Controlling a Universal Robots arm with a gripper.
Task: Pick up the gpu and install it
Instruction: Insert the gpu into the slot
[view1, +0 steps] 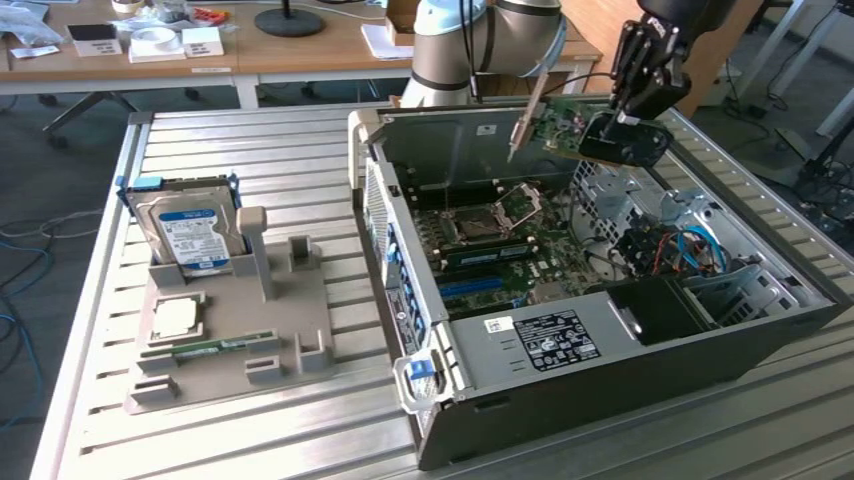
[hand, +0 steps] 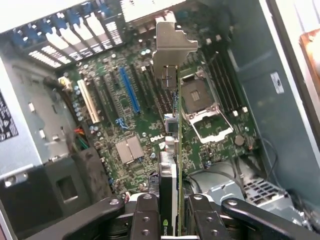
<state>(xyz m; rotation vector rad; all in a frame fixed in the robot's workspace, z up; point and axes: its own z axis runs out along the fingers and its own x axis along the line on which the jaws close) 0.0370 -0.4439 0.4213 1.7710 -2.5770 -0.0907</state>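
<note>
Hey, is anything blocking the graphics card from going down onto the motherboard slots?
Nothing visible. The tool grips the graphics card edge-on above the open case, and the motherboard and its blue slot below lie bare.

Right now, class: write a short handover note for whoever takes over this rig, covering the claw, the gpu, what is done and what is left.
The claw is shut on the gpu, holding it above the open computer case.
The gpu hangs in the air over the motherboard, touching no slot.
Done: the pick-up.
Left: the gpu is not yet seated in the motherboard.
</note>
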